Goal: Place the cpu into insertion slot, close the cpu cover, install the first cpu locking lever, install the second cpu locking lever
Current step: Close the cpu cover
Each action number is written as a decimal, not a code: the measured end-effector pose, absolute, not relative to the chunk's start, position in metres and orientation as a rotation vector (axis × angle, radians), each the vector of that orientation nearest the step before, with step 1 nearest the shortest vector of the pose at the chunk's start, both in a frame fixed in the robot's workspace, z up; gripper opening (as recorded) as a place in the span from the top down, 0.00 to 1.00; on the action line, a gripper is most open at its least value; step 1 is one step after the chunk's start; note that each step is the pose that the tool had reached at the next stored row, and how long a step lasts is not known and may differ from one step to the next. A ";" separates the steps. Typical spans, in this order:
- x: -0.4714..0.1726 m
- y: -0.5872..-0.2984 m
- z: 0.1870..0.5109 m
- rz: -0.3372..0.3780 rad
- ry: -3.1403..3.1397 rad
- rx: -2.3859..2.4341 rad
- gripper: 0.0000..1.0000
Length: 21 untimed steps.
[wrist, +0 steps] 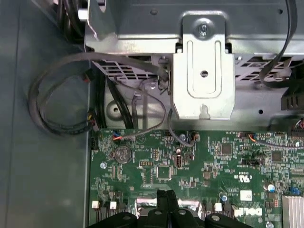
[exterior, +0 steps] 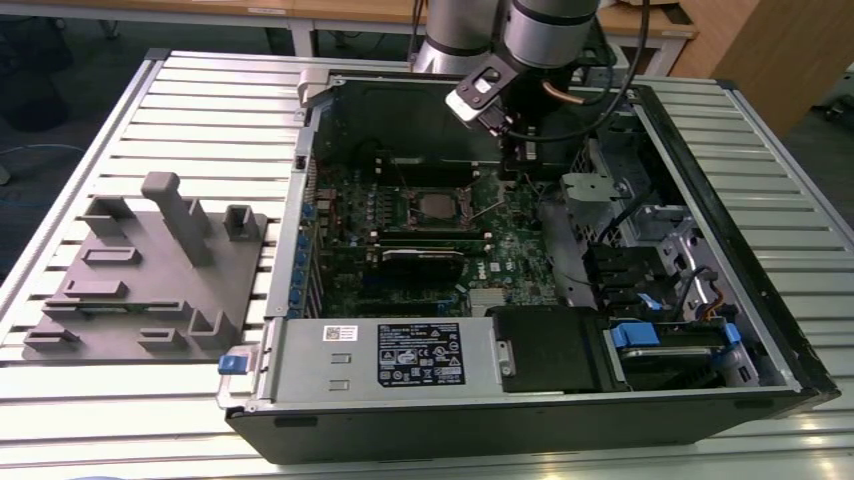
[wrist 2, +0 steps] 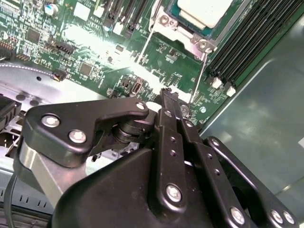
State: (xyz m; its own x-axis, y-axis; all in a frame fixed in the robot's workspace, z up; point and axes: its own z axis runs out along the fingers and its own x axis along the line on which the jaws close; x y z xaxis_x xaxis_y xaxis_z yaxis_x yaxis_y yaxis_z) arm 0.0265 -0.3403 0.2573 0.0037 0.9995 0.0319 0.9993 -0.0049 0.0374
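cpu (exterior: 437, 206) in insertion slot (exterior: 403, 200) | end effector (wrist 2: 166, 95) closed, empty, near it | power supply (exterior: 387, 360) bears white labels

gripper (exterior: 515, 172) inside open computer case (exterior: 534, 428), near cpu (exterior: 438, 206) sitting in insertion slot (exterior: 404, 207).

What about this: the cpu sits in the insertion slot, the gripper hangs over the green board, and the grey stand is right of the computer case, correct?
One slip: the exterior view shows the grey stand on its left of the computer case, not right. The cpu does sit in the insertion slot, and the gripper hangs over the green board.
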 end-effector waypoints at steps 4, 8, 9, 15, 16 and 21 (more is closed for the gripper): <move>0.031 -0.340 0.257 0.077 2.213 2.223 0.89; 0.037 -0.340 0.257 0.076 2.213 2.223 0.89; 0.038 -0.340 0.257 0.076 2.214 2.223 0.89; 0.040 -0.340 0.254 0.076 2.213 2.223 0.89; 0.040 -0.340 0.253 0.076 2.213 2.223 0.89; 0.041 -0.340 0.248 0.076 2.213 2.223 0.89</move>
